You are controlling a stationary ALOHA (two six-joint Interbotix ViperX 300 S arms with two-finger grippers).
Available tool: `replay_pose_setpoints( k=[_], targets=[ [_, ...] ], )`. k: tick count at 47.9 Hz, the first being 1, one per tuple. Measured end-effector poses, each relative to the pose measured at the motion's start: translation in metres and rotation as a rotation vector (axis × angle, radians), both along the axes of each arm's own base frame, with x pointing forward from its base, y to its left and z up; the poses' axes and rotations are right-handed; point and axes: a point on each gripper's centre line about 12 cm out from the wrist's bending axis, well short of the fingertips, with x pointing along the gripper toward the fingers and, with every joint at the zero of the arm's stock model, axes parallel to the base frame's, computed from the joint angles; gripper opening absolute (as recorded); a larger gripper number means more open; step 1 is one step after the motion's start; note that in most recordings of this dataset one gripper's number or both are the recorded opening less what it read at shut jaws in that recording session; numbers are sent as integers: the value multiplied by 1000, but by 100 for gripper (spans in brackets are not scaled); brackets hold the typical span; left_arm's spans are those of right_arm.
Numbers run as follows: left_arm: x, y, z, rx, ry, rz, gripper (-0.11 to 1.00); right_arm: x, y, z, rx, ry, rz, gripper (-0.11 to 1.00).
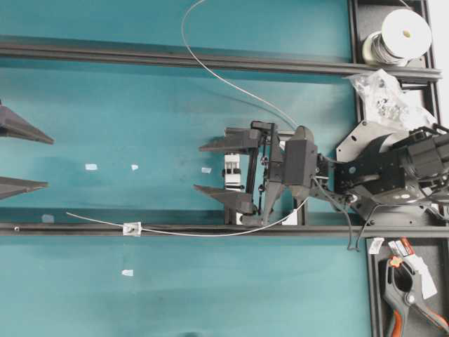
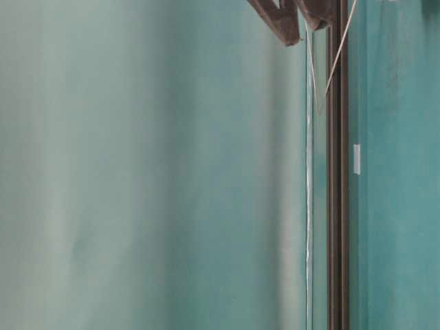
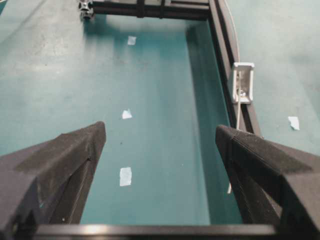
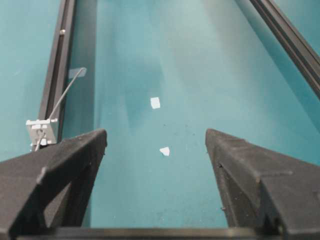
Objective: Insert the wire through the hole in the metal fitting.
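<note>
You are looking at a flat teal tabletop crossed by two long black aluminium rails, the nearer one carrying the task's pieces. The right arm's black claw reaches in from the right of the overhead view, fingers spread wide and holding nothing; it partly covers a taller white-and-silver block, so you cannot make out that block's full shape. The left arm's black claw is cut off at the left edge, only two dark finger tips showing, but its wrist view shows those fingers splayed apart and empty. The very long, thin silvery-grey wire curves down from the top edge, disappears behind the right claw, then reappears along the nearer rail and runs leftward to its free end on the tabletop. The small squarish silvery metal fitting sits on that rail, well apart from both claws, with the wire passing at it; whether the strand goes through its hole you cannot tell, as the opening is too small to resolve in any view. The table-level view is mostly blur, showing little but rail and wire.
</note>
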Motion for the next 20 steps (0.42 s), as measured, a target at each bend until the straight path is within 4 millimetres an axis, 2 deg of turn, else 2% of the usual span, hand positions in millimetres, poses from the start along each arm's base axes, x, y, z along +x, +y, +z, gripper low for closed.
replay_pose_setpoints(
  k=[20],
  targets=[
    [0, 0, 0, 0, 0, 0, 73, 4, 3, -2, 18, 41, 17, 88]
  ],
)
